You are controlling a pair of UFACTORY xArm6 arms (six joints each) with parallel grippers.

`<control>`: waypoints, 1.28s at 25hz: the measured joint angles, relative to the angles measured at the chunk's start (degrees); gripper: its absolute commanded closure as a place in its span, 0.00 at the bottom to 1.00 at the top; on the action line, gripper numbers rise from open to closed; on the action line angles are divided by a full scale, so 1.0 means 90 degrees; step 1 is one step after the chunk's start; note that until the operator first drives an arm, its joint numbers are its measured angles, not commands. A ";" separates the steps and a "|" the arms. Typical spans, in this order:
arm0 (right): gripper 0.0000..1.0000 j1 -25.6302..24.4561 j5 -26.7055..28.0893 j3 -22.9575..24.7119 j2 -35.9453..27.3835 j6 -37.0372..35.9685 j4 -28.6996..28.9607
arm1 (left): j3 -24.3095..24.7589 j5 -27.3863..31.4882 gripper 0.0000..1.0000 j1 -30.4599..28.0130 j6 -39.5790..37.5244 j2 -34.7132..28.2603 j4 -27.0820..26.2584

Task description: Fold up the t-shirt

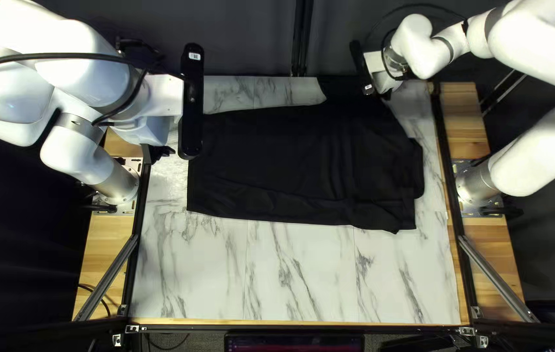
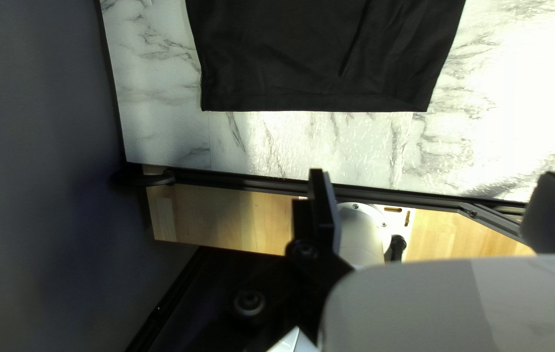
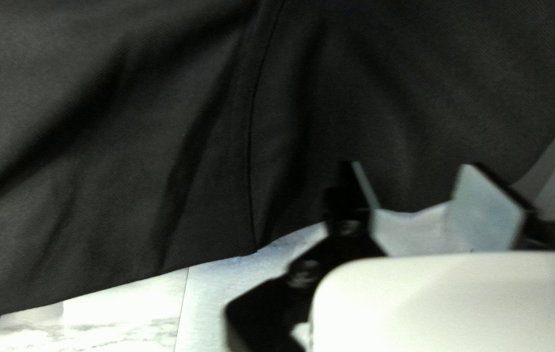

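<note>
Black t-shirt (image 1: 277, 163) on marbled desk (image 1: 303, 293), ahead of released left claw (image 1: 159, 153), edge near released right claw (image 1: 386, 96)

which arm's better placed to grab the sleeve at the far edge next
Right, I'd judge: the right gripper is open close to that sleeve. The left gripper is open too, but it hovers near the opposite end of the shirt, well away from the sleeve.
</note>
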 measured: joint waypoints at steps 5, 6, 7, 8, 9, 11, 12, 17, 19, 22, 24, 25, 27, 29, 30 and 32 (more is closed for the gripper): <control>0.69 0.0012 -0.0015 -0.0025 0.0051 0.0078 -0.0052 | 0.0000 0.0000 0.00 0.0000 0.0000 0.0000 0.0000; 0.98 0.0015 -0.0023 -0.0025 0.0060 0.0090 -0.0058 | 0.0000 0.0000 0.00 0.0000 0.0000 0.0000 0.0000; 1.00 0.0018 -0.0030 -0.0026 0.0067 0.0101 -0.0064 | 0.0000 0.0000 0.00 0.0000 0.0000 0.0000 0.0000; 1.00 0.0019 -0.0035 -0.0026 0.0074 0.0111 -0.0072 | 0.0000 0.0000 0.00 0.0000 0.0000 0.0000 0.0000; 1.00 0.0020 -0.0039 -0.0026 0.0079 0.0118 -0.0078 | 0.0000 0.0000 0.00 0.0000 0.0000 0.0000 0.0000; 1.00 0.0020 -0.0043 -0.0026 0.0085 0.0123 -0.0085 | 0.0000 0.0000 0.00 0.0000 0.0000 0.0000 0.0000; 1.00 0.0020 -0.0044 -0.0028 0.0089 0.0123 -0.0086 | 0.0000 0.0000 0.00 0.0000 0.0000 0.0000 0.0000; 1.00 0.0018 -0.0075 -0.0043 0.0132 0.0101 -0.0079 | 0.0000 0.0000 0.00 0.0000 0.0000 0.0000 0.0000; 1.00 0.0023 -0.0096 -0.0059 0.0170 0.0093 -0.0073 | 0.0000 0.0000 0.00 0.0000 0.0000 0.0000 0.0000; 1.00 0.0029 -0.0114 -0.0060 0.0182 0.0085 -0.0067 | 0.0000 0.0000 0.00 0.0000 0.0000 0.0000 0.0000; 1.00 0.0045 -0.0100 -0.0029 0.0112 0.0110 -0.0076 | 0.0000 0.0000 0.00 0.0000 0.0000 0.0000 0.0000; 1.00 0.0063 -0.0081 0.0001 0.0041 0.0143 -0.0090 | 0.0000 0.0000 0.00 0.0000 0.0000 0.0000 0.0000; 1.00 0.0110 -0.0037 0.0083 -0.0140 0.0240 -0.0137 | 0.0000 0.0000 0.00 0.0000 0.0000 0.0000 0.0000; 1.00 0.0169 0.0011 0.0190 -0.0359 0.0366 -0.0201 | 0.0000 0.0000 0.00 0.0000 0.0000 0.0000 0.0000; 1.00 0.0207 0.0040 0.0252 -0.0490 0.0441 -0.0239 | 0.0000 0.0000 0.00 0.0000 0.0000 0.0000 0.0000; 1.00 0.0301 0.0105 0.0400 -0.0788 0.0629 -0.0333 | 0.0000 0.0000 0.00 0.0000 0.0000 0.0000 0.0000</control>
